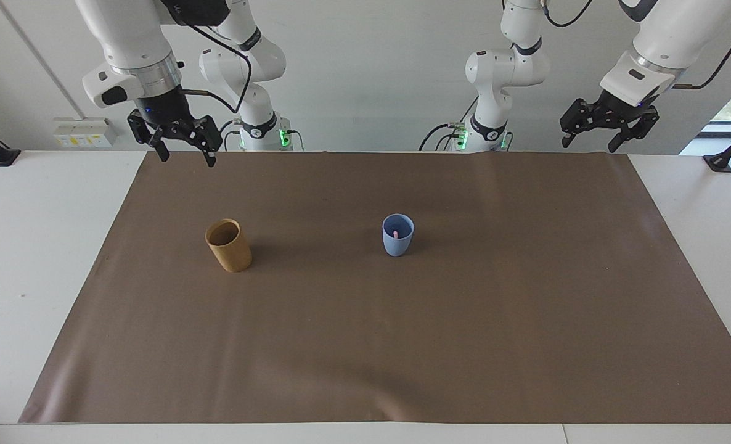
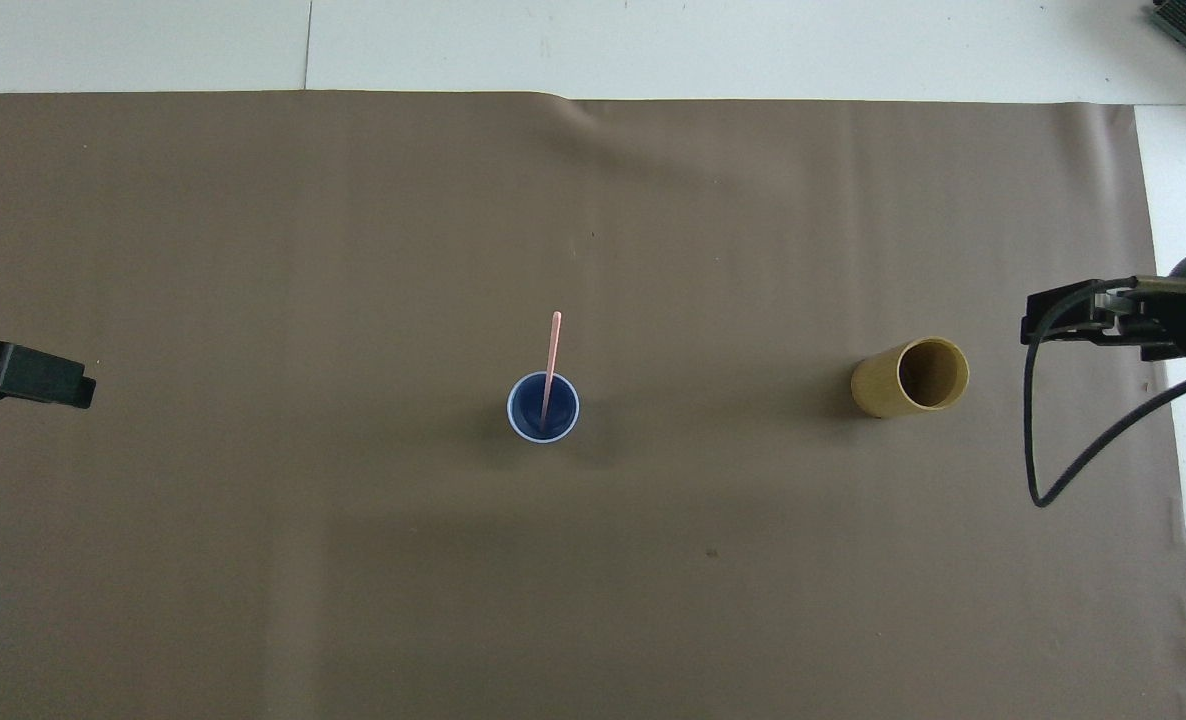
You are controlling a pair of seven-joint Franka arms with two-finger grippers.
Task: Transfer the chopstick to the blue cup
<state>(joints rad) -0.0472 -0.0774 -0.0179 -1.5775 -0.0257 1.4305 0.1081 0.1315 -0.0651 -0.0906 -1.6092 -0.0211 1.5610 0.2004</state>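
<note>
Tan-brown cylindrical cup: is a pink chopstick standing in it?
No: the tan-brown cylindrical cup shows an empty interior in the overhead view, while the thin pink chopstick stands in the small light-blue cup.

My fingers (image 1: 158, 150) are black. A pink chopstick (image 2: 550, 365) stands in the light-blue cup (image 1: 397, 235); the other cup (image 1: 228, 245) is tan-brown, on a plain brown mat (image 1: 402, 345) over the white worktop (image 1: 26, 259).
</note>
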